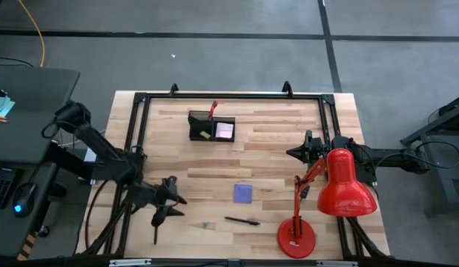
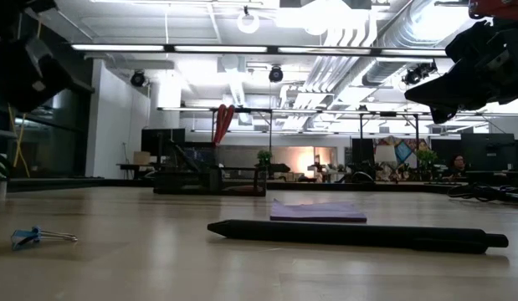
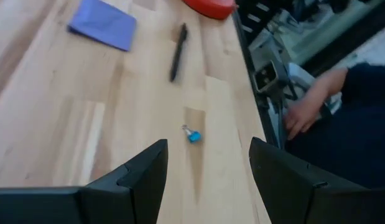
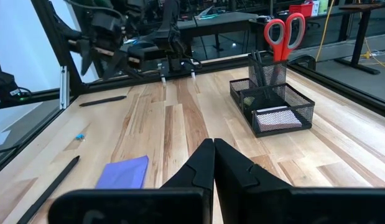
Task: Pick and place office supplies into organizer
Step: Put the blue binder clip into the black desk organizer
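Note:
The black mesh organizer (image 1: 212,127) stands near the table's far edge. In it are red-handled scissors (image 4: 285,34), upright, and a pink note pad (image 1: 225,131). A purple note pad (image 1: 243,193) lies flat at mid-table. A dark pen (image 1: 242,220) and a small blue binder clip (image 3: 192,134) lie nearer the near edge. My left gripper (image 1: 175,206) hovers open left of the clip, fingers pointing toward it. My right gripper (image 1: 291,153) is shut and waits above the table's right side. A second dark pen (image 4: 102,100) lies by the left arm.
A large red desk lamp (image 1: 337,185) stands on its round base (image 1: 296,237) at the near right, close to the pen. A black metal frame (image 1: 229,96) runs around the table. A person's hand (image 3: 304,109) shows beyond the near edge.

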Motion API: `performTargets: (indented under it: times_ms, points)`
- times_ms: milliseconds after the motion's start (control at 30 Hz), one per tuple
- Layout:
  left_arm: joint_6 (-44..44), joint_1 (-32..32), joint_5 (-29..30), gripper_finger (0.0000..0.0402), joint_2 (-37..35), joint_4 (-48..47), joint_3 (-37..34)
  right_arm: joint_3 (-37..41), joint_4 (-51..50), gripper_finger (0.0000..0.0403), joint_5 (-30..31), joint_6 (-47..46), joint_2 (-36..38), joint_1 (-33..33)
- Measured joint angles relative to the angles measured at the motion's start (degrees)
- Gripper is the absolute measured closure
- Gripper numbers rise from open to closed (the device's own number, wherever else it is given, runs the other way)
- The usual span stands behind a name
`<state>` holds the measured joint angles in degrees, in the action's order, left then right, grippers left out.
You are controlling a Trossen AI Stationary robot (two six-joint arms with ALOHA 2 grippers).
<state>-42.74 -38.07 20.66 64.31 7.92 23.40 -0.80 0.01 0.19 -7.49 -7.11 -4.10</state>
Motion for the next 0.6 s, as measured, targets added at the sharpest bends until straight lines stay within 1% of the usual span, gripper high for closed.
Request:
performTargets:
  times_ms: [133, 400, 500, 600]
  points:
    - [0.0, -1.4, 2.0, 0.0191, 4.5, 3.9, 0.0, 0.0, 0.0, 0.0400, 0.0, 0.0, 0.0, 0.0]
    - [-7.8, -1.3, 2.9, 0.0191, 13.8, 10.4, 0.0, 0.0, 0.0, 0.0401, 0.0, 0.0, 0.0, 0.0]
    - [-11.5, -1.3, 0.7, 0.0191, 17.1, 13.8, 0.0, 0.0, 0.0, 0.0402, 0.0, 0.0, 0.0, 0.0]
    - [-11.7, -1.3, -3.5, 0.0191, 19.3, 16.8, 0.0, 0.0, 0.0, 0.0402, 0.0, 0.0, 0.0, 0.0]
